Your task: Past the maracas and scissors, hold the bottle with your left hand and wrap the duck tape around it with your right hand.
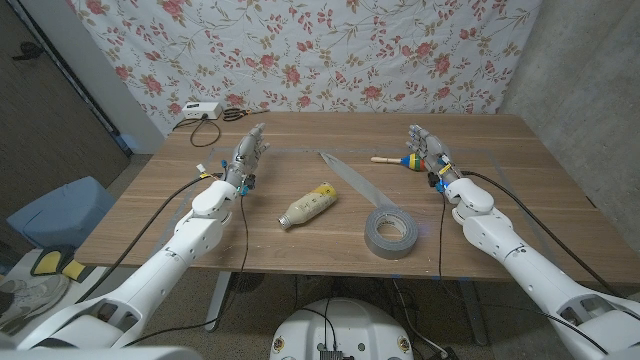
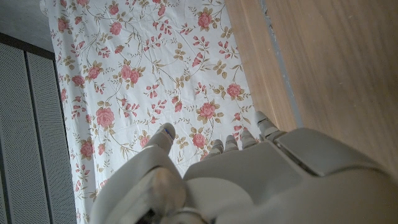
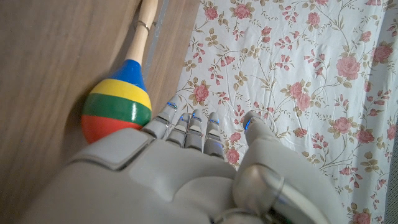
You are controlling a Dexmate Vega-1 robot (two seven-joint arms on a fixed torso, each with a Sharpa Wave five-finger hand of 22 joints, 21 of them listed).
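Note:
A pale yellow bottle (image 1: 309,204) lies on its side at the middle of the wooden table (image 1: 150,215). A grey roll of duck tape (image 1: 391,232) lies to its right, nearer the front, and a long strip of tape (image 1: 346,175) runs from the roll toward the far side. A striped maraca (image 1: 404,159) (image 3: 117,99) lies at the far right, just beside my right hand (image 1: 432,152) (image 3: 186,168). Black scissors (image 1: 233,114) sit at the far left edge. My left hand (image 1: 247,158) (image 2: 249,174) stands left of the bottle, apart from it. Both hands are open and hold nothing.
A white box (image 1: 199,110) with a black cable sits at the table's far left corner beside the scissors. A floral curtain (image 1: 300,50) hangs behind the table. A blue seat (image 1: 55,210) stands on the floor to the left.

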